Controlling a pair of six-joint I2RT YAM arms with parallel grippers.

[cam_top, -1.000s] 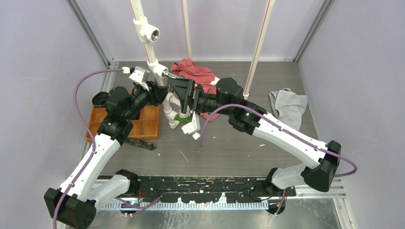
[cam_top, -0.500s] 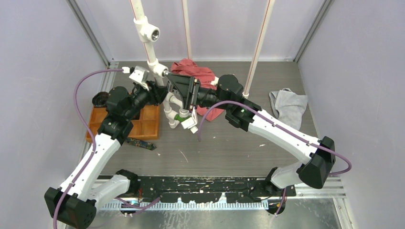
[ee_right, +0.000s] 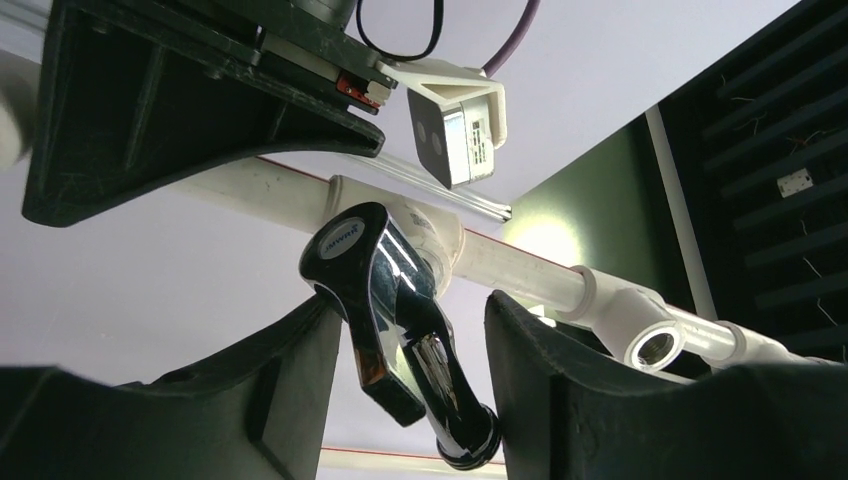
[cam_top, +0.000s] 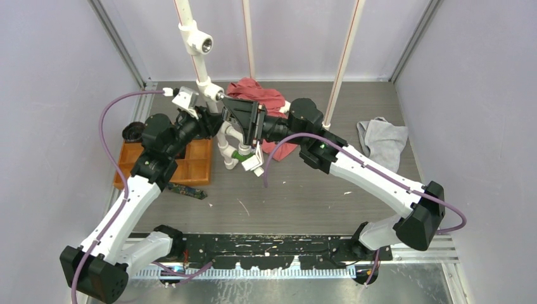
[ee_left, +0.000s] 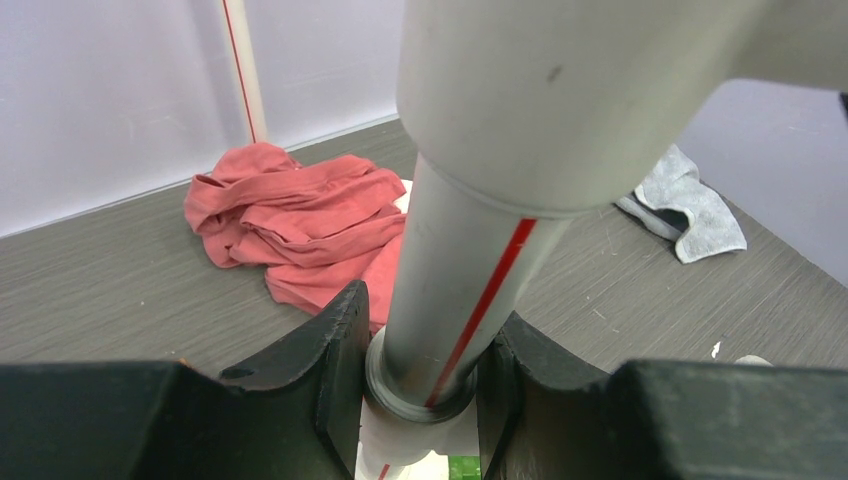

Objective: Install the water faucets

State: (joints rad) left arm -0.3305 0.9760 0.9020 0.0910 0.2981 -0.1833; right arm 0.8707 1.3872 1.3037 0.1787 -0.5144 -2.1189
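top: left claw [cam_top: 208,119] grips pipe [cam_top: 201,75] to steady it; right claw [cam_top: 228,104] reaches its tee [cam_top: 209,92]; green tap [cam_top: 242,154] low on pipe; red cloth [cam_top: 263,96] behind, tray [cam_top: 196,166] left | left wrist: 2 fingers [ee_left: 330,360] clamp pipe | right wrist: claw open around chrome faucet [ee_right: 400,330] on tee, likely to screw it; left arm's camera [ee_right: 460,125] crowds above

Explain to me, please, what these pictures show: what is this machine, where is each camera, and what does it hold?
Two robot arms stand at the edge of a table. One picture looks down from above; the other two come from cameras on the wrists. The left fingers grip an upright white pipe. The right fingers are open around a chrome faucet beside that pipe. On the table lie a red cloth, a grey cloth and an orange tray. A green tap is near the pipe's foot.
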